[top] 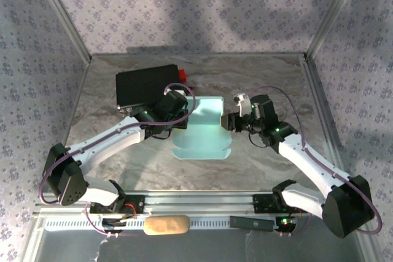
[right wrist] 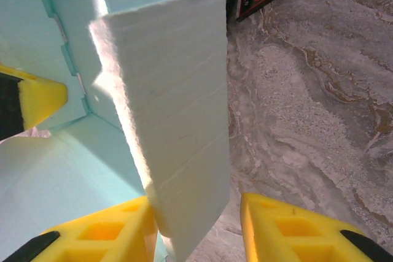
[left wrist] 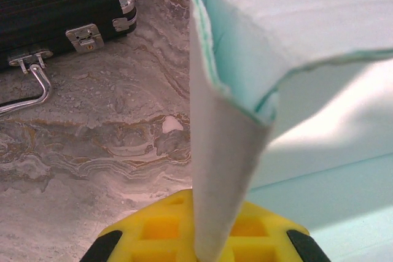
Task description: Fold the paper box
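Note:
The paper box (top: 202, 132) is a pale light-blue card sheet held up above mid-table, with its far side flaps raised. My left gripper (top: 185, 112) is at its far left edge, shut on an upright side flap (left wrist: 224, 157); in the left wrist view the yellow fingers (left wrist: 153, 231) pinch that flap (left wrist: 212, 245). At the box's far right edge, my right gripper (top: 228, 121) stands open around the other raised flap (right wrist: 175, 96). That flap rests against the left yellow finger (right wrist: 104, 231), with a gap to the right one (right wrist: 288, 228). The left gripper's yellow pad (right wrist: 40, 97) shows across the box.
A black case (top: 147, 85) with a red end lies at the back left, close behind the left gripper; its latches and metal handle (left wrist: 34, 84) are near the flap. Metal frame posts bound the table. A tan pad (top: 166, 225) sits on the near rail.

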You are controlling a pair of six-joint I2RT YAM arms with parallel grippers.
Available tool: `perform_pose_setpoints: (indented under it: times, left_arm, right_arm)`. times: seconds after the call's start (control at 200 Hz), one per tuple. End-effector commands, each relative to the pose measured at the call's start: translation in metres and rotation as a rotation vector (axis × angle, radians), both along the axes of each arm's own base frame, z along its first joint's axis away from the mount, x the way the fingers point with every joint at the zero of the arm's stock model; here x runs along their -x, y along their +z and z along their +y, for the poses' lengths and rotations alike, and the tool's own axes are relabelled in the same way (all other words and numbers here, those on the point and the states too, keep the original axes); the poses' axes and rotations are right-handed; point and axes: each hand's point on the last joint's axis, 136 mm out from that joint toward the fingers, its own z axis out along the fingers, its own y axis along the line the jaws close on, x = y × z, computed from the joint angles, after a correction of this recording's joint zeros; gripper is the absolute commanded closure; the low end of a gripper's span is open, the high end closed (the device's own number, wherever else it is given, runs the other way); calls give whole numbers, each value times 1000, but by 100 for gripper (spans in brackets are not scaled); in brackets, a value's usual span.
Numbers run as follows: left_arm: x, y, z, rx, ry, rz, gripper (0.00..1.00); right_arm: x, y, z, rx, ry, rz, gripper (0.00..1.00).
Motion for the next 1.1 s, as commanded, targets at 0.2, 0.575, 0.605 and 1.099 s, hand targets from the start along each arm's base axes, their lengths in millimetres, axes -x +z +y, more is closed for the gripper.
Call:
perform_pose_setpoints:
  times: [0.2,0.575,0.605,1.099]
  left_arm:
    - [-8,21,-7,25,-5,-34,100]
    - [-7,22,-12,27,-21,-35,100]
    - [-6,23,-12,28,-22,-36,100]
    - [-5,23,-12,26,-27,-38,100]
  right_arm:
    - [-12,4,4,16,6,-28,75]
    - [-24,-1,14,130,-54,-66,88]
    - [-26,-2,13,152,-73,-68,89]
    - [-32,-8,13,395,-266,-107,100]
